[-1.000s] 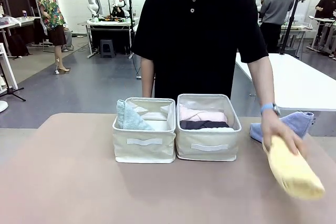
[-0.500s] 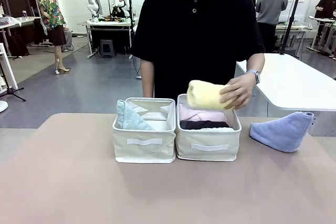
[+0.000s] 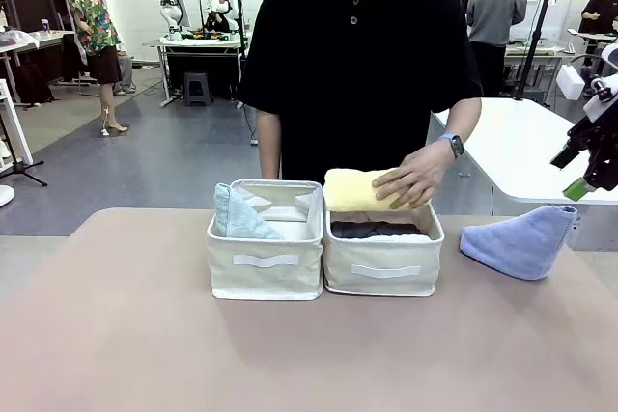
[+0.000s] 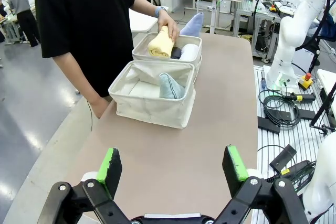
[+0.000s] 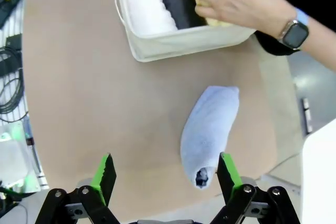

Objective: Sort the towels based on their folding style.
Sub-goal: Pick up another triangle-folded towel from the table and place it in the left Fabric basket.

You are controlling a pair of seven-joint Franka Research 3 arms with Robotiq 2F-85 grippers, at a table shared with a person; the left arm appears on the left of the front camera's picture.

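Observation:
A person's hand presses the yellow rolled towel onto the right cream bin. That bin also holds the dark grey roll and the white roll; the pale pink one is hidden. A pale green-grey cone towel stands in the left bin. The light blue cone towel lies on the table right of the bins. My right gripper hangs open above the blue towel and shows at the front view's right edge. My left gripper is open over bare table, well short of the bins.
The tan table has free room in front of the bins and to their left. A white table stands behind on the right. Cables and an arm base sit beside the table's edge.
The person lifted the yellow roll from the table's right side, carried it over the right bin and now presses it down there. My right arm has come into the front view's right edge.

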